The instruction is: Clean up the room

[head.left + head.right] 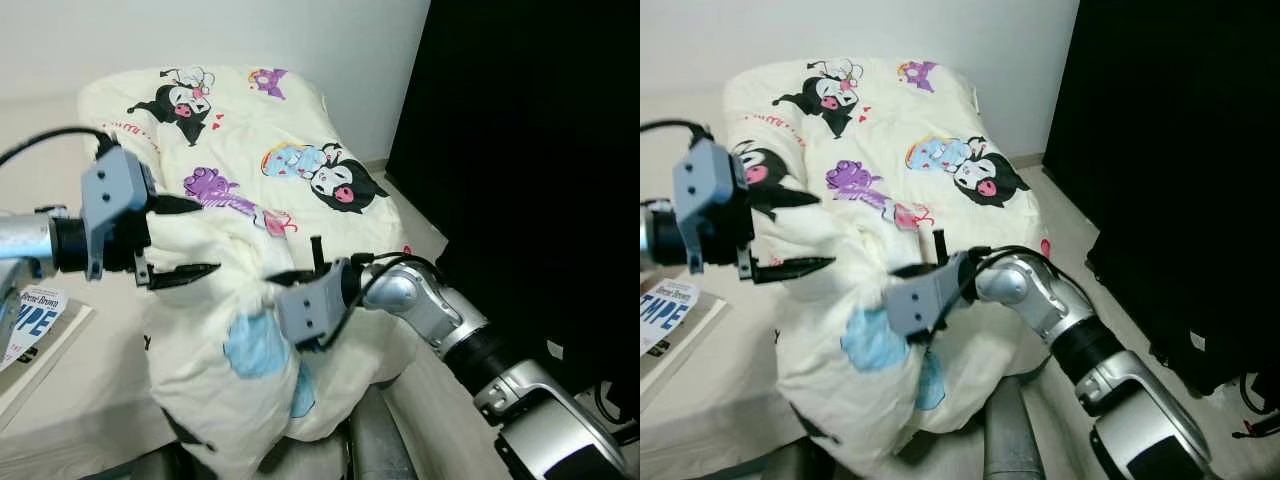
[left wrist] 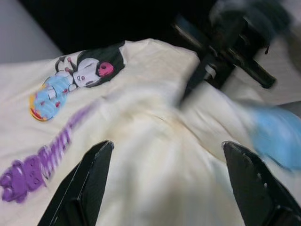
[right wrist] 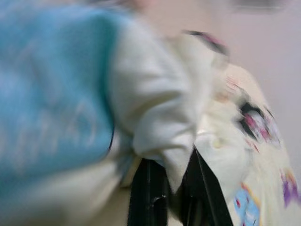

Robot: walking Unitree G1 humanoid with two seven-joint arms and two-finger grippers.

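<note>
Left eye view shows a cream blanket (image 1: 270, 180) printed with cartoon characters, spread over a bed and bunched into a raised fold at the near end. Beside the blanket, toward the robot's right, stands a large black mass (image 1: 530, 150) whose nature cannot be made out. On the blanket's opposite side, a magazine (image 1: 25, 320) with blue lettering lies cut off at the frame edge. A white wall (image 1: 300, 40) rises behind the blanket. The left gripper (image 1: 185, 238) hovers at the raised fold with its fingers spread apart; in the left wrist view the blanket lies between and beyond both fingers (image 2: 84, 188) without visible contact. The right gripper (image 3: 171, 188) is clenched on a pinched ridge of the blanket, fabric passing between its fingers. Right wrist view is strongly blurred, so fingertip detail is unclear.
</note>
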